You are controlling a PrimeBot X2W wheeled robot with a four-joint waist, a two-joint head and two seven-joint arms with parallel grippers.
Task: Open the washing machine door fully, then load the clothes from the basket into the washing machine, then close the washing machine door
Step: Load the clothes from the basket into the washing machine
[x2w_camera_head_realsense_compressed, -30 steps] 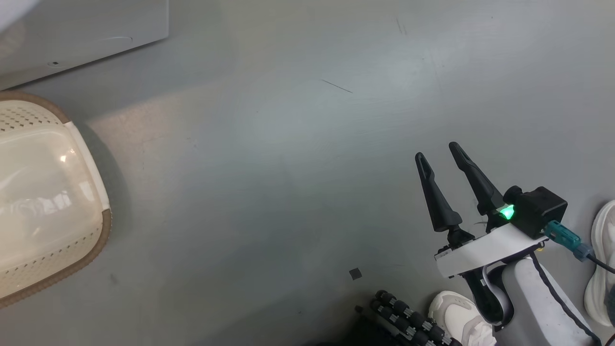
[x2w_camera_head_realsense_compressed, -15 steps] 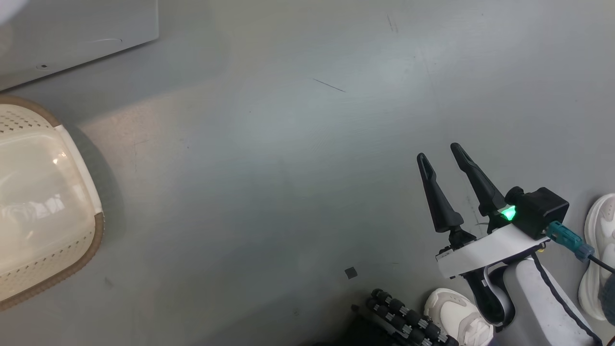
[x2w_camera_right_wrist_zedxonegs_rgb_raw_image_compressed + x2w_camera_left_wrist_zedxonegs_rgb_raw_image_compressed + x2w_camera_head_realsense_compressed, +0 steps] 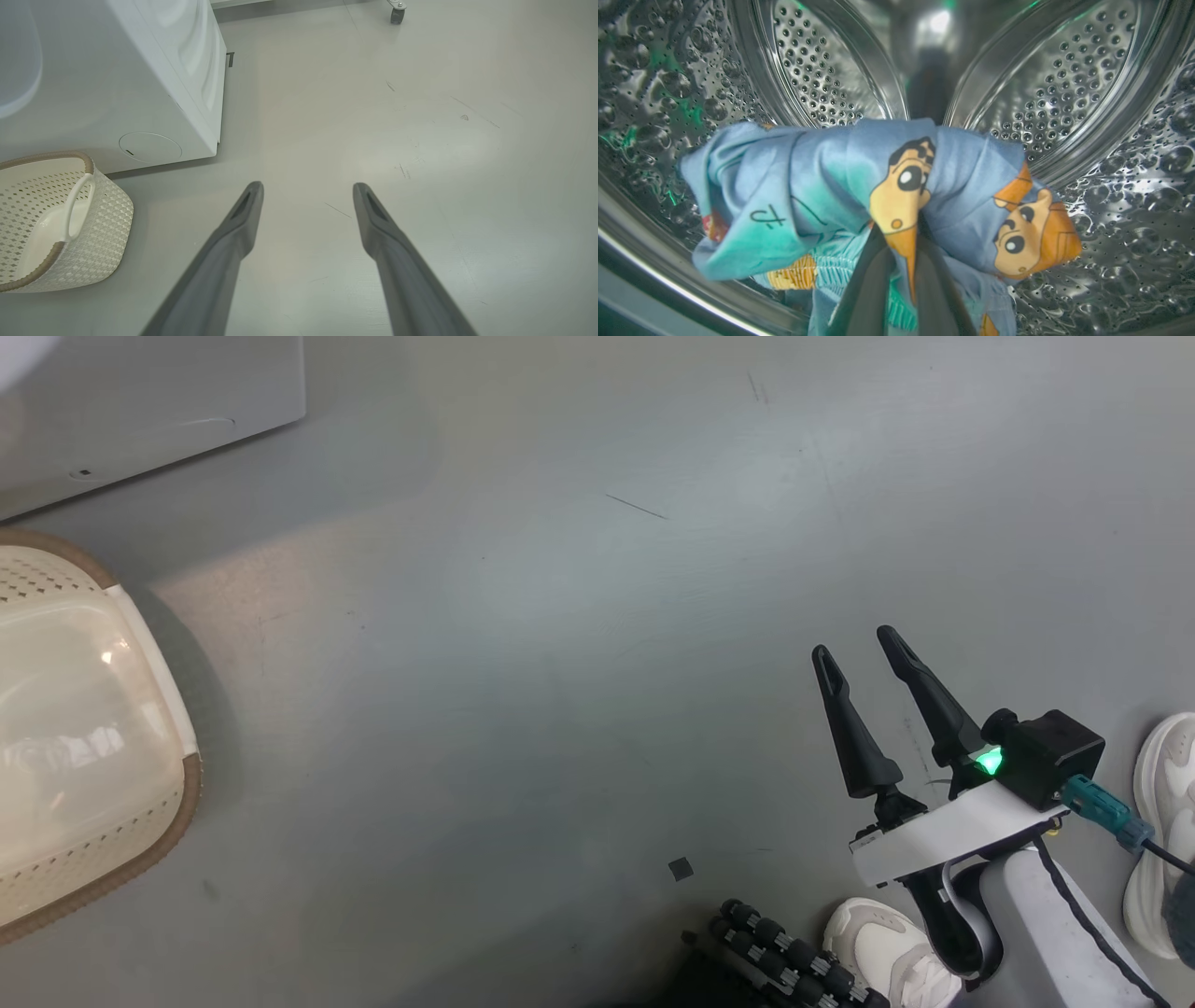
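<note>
The washing machine (image 3: pixel 140 93), a big white front-loading box, is seen standing on the grey floor (image 3: pixel 420 116). Its shiny perforated steel drum (image 3: pixel 1064 70) is seen all around in the left wrist view. The small cream-white perforated plastic basket (image 3: pixel 100 224), edged with a brown woven-look rim, is set on the floor just beside the machine's lower front corner. The clothes (image 3: pixel 798 186), soft light-blue fabric printed with orange-brown cartoon figures, are bunched inside the drum. They are directly ahead of the left gripper (image 3: pixel 902 254) and draped over it. A fold is pinched between its two dark fingers, which are clenched on the fabric. The right gripper (image 3: pixel 308 186) is held over the floor, well apart from the basket and the clothes, and is released, with its fingers spread wide.
</note>
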